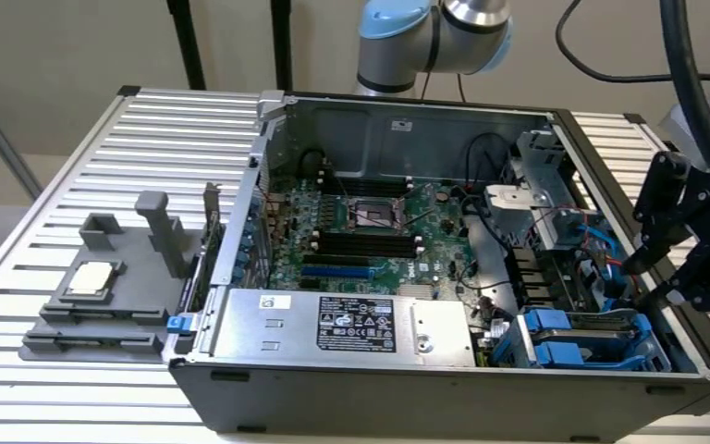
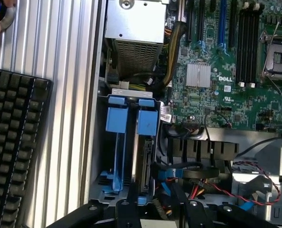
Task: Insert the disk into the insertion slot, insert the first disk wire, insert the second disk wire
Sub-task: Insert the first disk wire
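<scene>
Fingers (image 2: 127, 214) parted, empty — poised over the cage's cable end, by the blue and black wires.

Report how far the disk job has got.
Done, apparently: the disk sits inside the insertion slot, its blue carrier tab level with the neighbouring one. In hand: the gripper hangs over the cage's cable end, by the blue and black wires. Left: both wire connections; I cannot see either plugged in.
</scene>
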Tool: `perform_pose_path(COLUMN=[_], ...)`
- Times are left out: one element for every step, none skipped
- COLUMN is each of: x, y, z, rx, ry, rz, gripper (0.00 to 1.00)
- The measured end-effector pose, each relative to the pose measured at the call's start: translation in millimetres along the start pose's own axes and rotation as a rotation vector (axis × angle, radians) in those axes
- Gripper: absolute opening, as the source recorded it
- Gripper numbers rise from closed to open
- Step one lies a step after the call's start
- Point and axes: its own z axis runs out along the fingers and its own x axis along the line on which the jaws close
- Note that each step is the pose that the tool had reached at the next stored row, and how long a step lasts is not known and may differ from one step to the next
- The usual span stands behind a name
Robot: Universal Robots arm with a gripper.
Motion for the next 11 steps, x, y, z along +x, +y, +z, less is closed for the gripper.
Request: perform_pose_path(x=[-0.2, -0.4, -0.7, -1.0, -1.4, -1.8, -2.4, -2.9, -3.4, -4.0, -4.6], y=[0.0, 0.1, 0.4, 0.7, 1.3, 2.3, 3.7, 5.5, 7.3, 8.9, 10.2], z=[1.9, 3.8, 5.7, 7.6, 9.5, 11.3, 13.2, 15.1, 17.0, 18.7, 20.0], rx=[-0.0001, -0.0002, -0.0002, -0.0003, -0.0004, -0.0004, -0.0002, 0.0002, 0.0005, 0.0006, 0.0005], ry=[0.0000, 0.0001, 0.0000, 0.0000, -0.0002, 0.0001, 0.0002, 0.0002, 0.0003, 0.0004, 0.0004], rz=[-0.001, -0.003, -0.004, -0.005, -0.007, -0.008, -0.010, -0.011, -0.012, -0.014, -0.015], gripper=[0.40, 0.40, 0.40, 0.40, 0.40, 0.40, 0.40, 0.42, 0.48, 0.48, 0.48])
